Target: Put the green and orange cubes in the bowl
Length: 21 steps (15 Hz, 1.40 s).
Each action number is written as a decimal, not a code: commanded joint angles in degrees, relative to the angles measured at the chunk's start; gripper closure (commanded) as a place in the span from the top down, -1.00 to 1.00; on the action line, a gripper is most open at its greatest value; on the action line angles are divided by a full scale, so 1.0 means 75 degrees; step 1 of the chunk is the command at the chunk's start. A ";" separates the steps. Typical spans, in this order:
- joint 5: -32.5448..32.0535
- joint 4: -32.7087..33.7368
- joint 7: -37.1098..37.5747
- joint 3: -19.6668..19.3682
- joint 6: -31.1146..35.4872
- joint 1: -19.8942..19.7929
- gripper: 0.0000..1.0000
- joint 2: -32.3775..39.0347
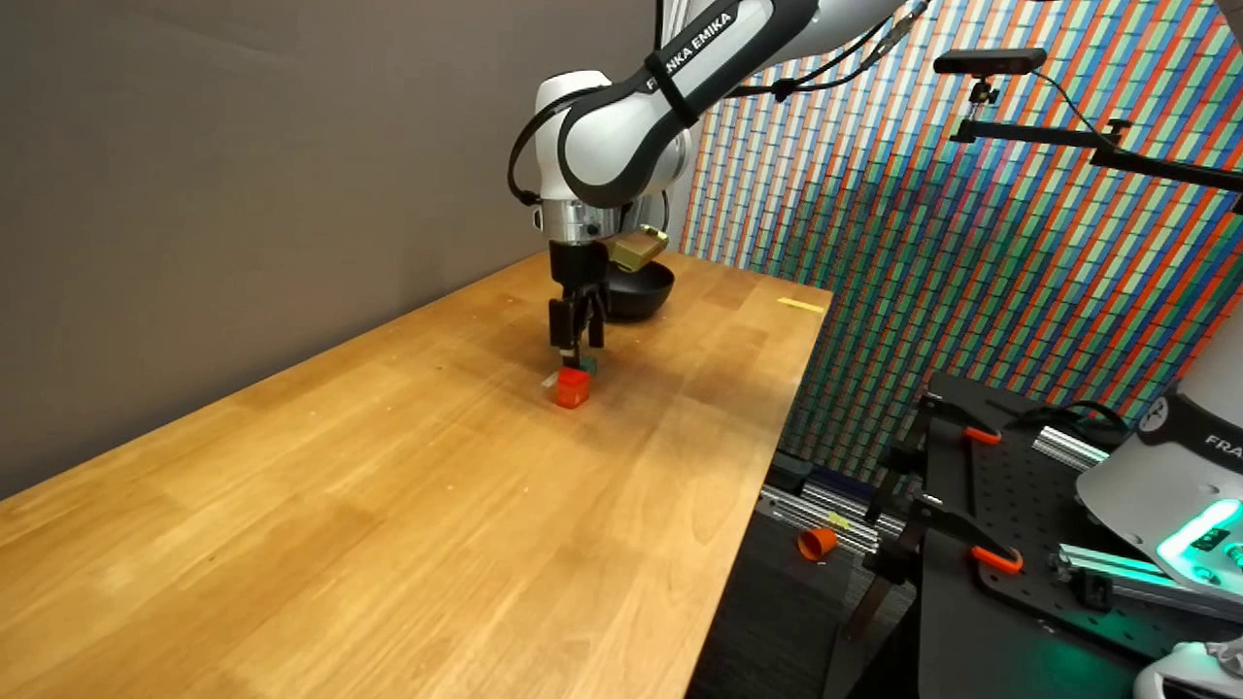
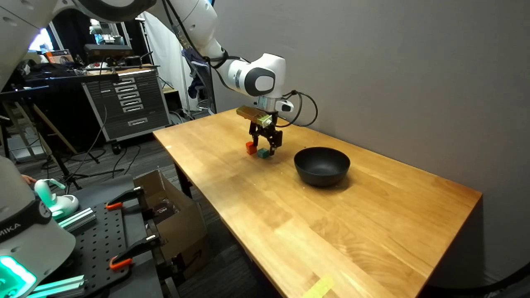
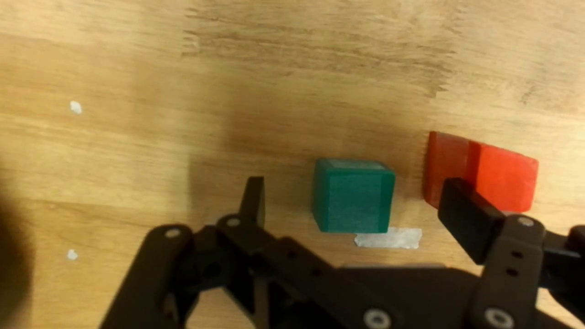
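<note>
Robotiq gripper (image 3: 355, 194) — 2 jaws stood apart | green cube (image 3: 356, 201) lay between, orange-red cube (image 3: 506, 177) beside | black bowl (image 2: 321, 179) stood near

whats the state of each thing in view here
End effector: open, gripping nothing
Bowl: upright
Green cube: ungripped, outside the bowl
Orange cube: ungripped, outside the bowl
Cardboard box: top open
Orange cup: on its side
Cabinet drawers: shut
Base light: lit green
</note>
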 commanded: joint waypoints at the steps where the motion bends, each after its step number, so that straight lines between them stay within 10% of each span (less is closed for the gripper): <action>1: 0.0018 0.0119 -0.0057 0.0002 -0.0029 -0.0041 0.32 0.0084; 8: -0.0018 0.0069 0.0067 -0.0151 0.0023 -0.0140 -0.71 0.0067; 21: -0.1233 0.0356 0.2547 -0.1675 0.0405 0.0219 -0.68 -0.0821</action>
